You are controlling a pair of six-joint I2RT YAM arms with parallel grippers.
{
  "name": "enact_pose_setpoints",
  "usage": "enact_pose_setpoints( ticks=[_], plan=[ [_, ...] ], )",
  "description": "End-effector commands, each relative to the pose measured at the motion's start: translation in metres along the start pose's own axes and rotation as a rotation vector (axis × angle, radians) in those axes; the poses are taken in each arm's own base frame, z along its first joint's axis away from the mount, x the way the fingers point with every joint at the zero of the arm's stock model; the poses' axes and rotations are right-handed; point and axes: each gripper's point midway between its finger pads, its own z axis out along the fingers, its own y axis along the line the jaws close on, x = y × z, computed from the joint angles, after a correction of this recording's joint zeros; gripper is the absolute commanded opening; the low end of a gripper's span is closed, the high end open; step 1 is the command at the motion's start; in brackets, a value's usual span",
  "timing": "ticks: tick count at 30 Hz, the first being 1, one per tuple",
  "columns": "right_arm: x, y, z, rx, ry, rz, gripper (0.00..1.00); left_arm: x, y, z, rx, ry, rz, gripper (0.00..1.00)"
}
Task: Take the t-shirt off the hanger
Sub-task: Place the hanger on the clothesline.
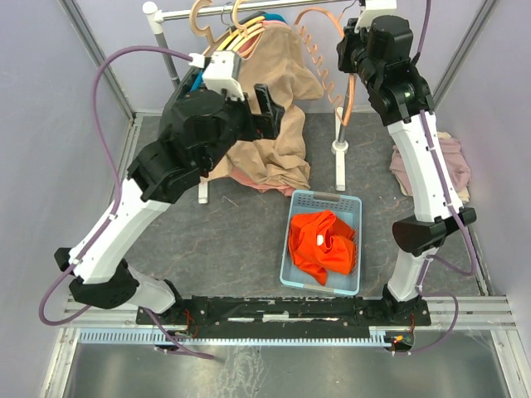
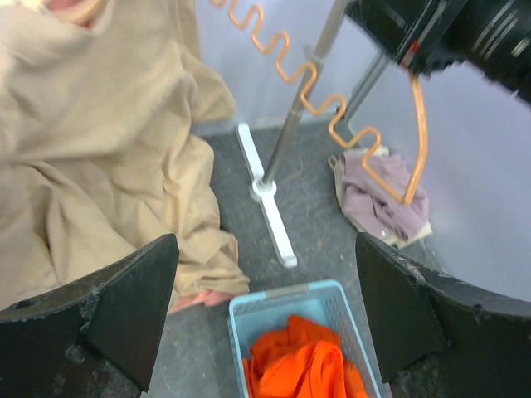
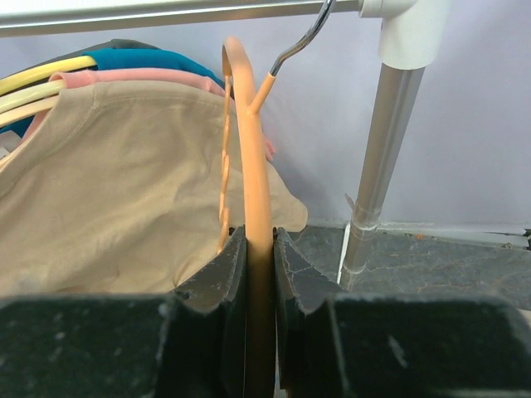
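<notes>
Tan t-shirt [image 1: 282, 79] is hanging collar-up at upper centre, its length trailing downward onto the counter [image 1: 241, 232]. The right end effector [image 3: 260, 245] is clamping the orange hanger [image 3: 254, 166], and the left end effector [image 2: 265, 278] is gaping wide.

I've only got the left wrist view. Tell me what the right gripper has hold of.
Observer: The right gripper is shut on the orange hanger, near its hook.
Operator: Check that hanger's hook for me.
Observer: The hook reaches up to the rail, so it looks hung there.
Operator: Now say what's next to the beige shirt up top.
Observer: Yellow hangers sit just beside the collar of the beige shirt.
</notes>
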Motion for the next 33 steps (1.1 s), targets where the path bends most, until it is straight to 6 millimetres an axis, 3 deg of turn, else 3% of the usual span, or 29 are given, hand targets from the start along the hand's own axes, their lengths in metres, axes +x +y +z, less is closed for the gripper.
enact_pose_setpoints(
  ticks=[1, 8, 18, 21, 26, 33],
  plan=[
    [-0.045, 0.0, -0.003, -0.013, -0.149, 0.043, 0.01, -0.052, 0.014, -0.014, -0.048, -0.185, -0.001, 0.93],
    [-0.025, -0.003, 0.005, 0.005, -0.096, 0.048, 0.03, -0.079, 0.034, -0.021, -0.123, -0.27, -0.015, 0.93],
    [-0.022, -0.005, -0.015, 0.0, -0.067, 0.07, 0.45, -0.096, 0.068, -0.007, -0.188, -0.293, -0.068, 0.94],
    [-0.031, -0.007, -0.031, -0.002, -0.081, 0.084, 0.53, -0.107, 0.075, -0.004, -0.171, -0.307, -0.088, 0.94],
    [-0.048, -0.014, -0.064, 0.002, -0.116, 0.09, 0.55, -0.113, 0.073, 0.008, -0.099, -0.276, -0.082, 0.94],
    [-0.063, -0.013, -0.119, -0.056, -0.125, 0.111, 0.54, -0.094, 0.081, 0.031, -0.013, -0.165, -0.103, 0.93]
  ],
)
